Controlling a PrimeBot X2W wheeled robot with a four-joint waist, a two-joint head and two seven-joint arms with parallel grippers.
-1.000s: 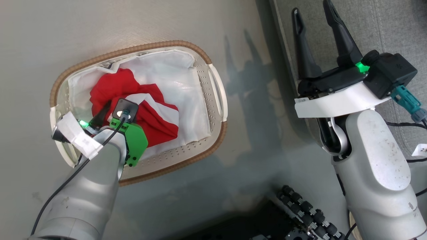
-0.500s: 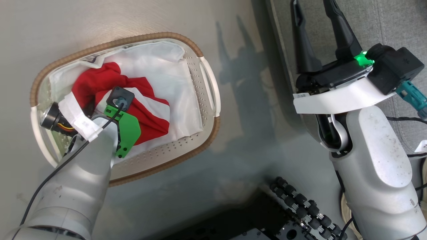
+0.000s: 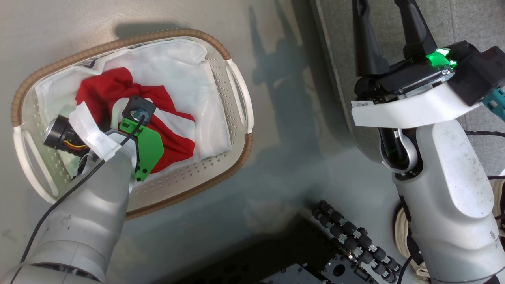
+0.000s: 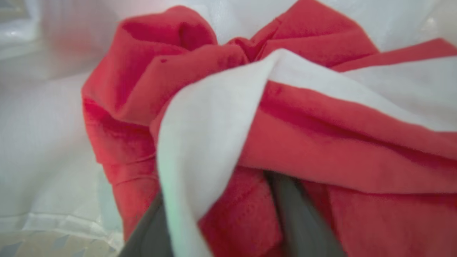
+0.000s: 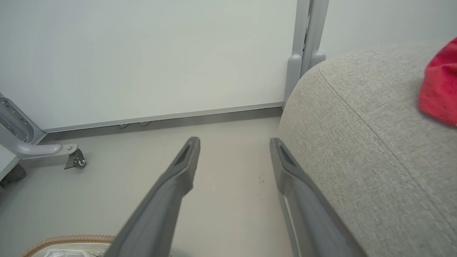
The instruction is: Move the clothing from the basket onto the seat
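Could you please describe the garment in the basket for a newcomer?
Left of the grey seat stands an oval basket with a brown rim. Inside lies the crumpled clothing: red with white bands, unlike the plain white liner beneath it.

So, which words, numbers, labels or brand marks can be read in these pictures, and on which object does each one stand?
None can be read.
Small printed label at the wrist of the right end effector: too small to read.
Red clothing in the basket: no letters or number show on the visible folds.
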